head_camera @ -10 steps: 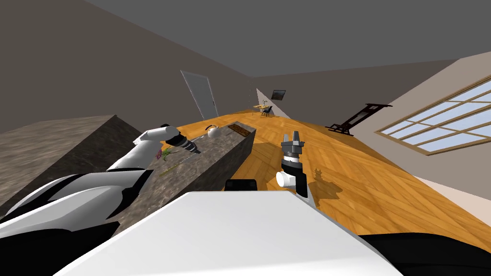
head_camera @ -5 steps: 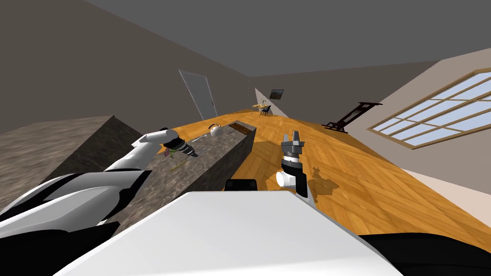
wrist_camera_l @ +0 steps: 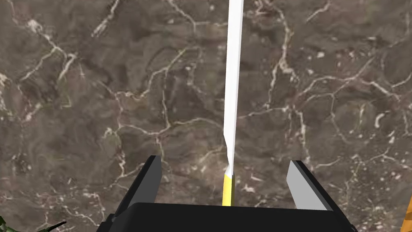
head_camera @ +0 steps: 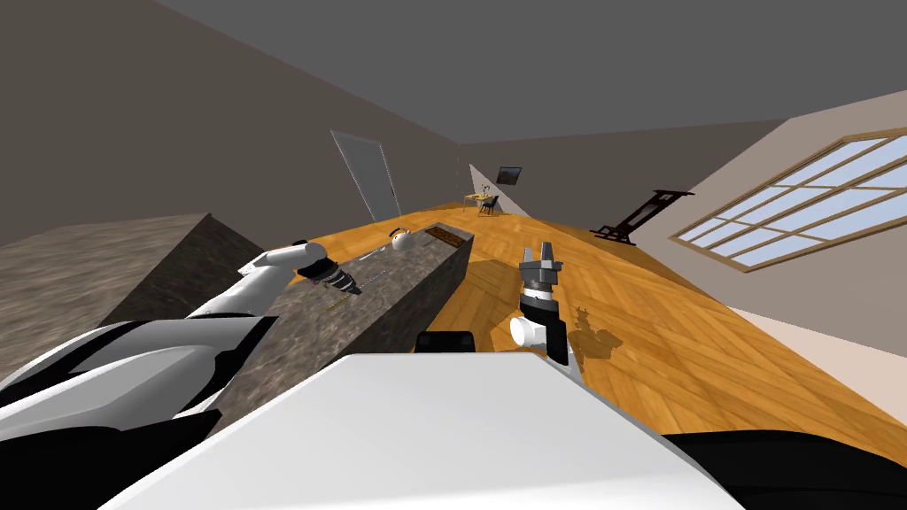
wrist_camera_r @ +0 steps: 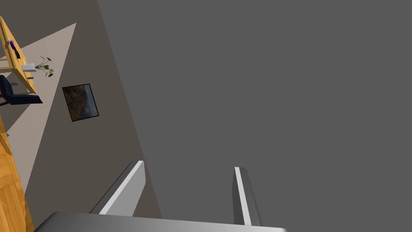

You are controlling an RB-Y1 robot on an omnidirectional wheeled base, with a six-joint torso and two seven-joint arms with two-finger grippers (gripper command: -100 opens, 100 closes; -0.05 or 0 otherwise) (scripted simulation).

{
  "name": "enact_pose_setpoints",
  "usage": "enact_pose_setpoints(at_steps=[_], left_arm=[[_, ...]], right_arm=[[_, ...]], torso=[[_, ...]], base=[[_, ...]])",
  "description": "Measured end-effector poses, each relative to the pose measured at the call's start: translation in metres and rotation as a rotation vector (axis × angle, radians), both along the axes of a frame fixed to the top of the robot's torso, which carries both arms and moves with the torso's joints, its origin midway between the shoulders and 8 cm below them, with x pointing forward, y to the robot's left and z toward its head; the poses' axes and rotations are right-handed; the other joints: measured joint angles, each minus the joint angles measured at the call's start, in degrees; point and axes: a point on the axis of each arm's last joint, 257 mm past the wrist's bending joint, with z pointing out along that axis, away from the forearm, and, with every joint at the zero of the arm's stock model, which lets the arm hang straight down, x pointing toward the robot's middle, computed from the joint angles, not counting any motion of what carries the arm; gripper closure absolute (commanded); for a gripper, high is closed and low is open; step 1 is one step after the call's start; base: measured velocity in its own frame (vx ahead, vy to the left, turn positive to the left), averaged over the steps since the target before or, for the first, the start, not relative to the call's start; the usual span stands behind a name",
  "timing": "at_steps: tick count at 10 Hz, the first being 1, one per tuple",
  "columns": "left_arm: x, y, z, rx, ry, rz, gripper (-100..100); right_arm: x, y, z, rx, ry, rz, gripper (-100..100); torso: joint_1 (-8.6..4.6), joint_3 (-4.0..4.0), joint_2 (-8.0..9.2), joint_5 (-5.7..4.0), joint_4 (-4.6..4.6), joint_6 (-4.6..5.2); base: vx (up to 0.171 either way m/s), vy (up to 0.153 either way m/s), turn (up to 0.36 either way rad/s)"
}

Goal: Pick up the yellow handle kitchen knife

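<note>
The left tool hangs over a dark, marble-patterned table with its two fingers spread apart. A knife lies on the table midway between them, clear of both. Its yellow handle is nearest the tool's base, and its white blade runs straight ahead toward twelve o'clock. From the head, this tool is at eleven o'clock. The right tool, at one o'clock above the wooden floor, points upward with its fingers apart.

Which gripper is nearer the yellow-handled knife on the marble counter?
Left. The left gripper is at the knife, open fingers either side of its yellow handle; the right gripper is raised over the floor, off the counter.
</note>
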Motion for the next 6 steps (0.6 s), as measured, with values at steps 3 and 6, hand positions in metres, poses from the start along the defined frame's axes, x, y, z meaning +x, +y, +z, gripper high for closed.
enact_pose_setpoints(at_steps=[3,6], left_arm=[[0.028,-0.021,-0.007,-0.016,-0.030,0.040,-100],[0.054,-0.045,-0.011,-0.025,-0.063,0.057,-100]], right_arm=[[0.000,0.000,0.000,0.000,0.000,0.000,0],[0.000,0.000,0.000,0.000,0.000,0.000,0]], torso=[[0.03,-0.01,0.00,0.00,-0.01,0.01],[-0.02,-0.04,-0.06,-0.01,-0.02,0.02]], base=[[-0.029,0.026,-0.044],[-0.020,0.022,-0.067]])
